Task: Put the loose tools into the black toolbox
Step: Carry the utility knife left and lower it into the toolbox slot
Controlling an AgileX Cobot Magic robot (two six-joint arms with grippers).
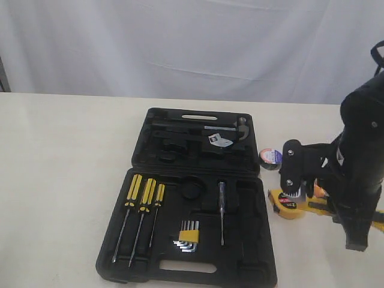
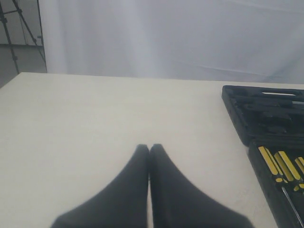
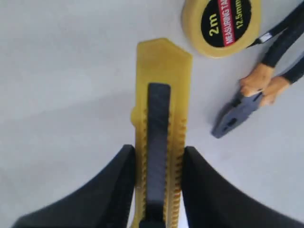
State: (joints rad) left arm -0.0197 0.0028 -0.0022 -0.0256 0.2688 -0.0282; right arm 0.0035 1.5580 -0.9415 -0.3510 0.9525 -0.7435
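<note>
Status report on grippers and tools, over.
Left gripper shut, empty. Right gripper shut on utility knife. Tape measure, pliers, tape roll outside open toolbox. No obstruction seen.

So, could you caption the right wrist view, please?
Right gripper clasps the yellow-black utility knife; tape measure and pliers lie nearby.

Right arm in shot: bulky black casing, slight gloss, rounded up top, squared block at bottom. Black cable loop poking out at upper edge. Right gripper: black angular bracket, two bright silver screws on its face. Close up, its fingers matte black, broad at base, narrowing to rounded tips. Left gripper: same matte black, two smooth curved wedges.
</note>
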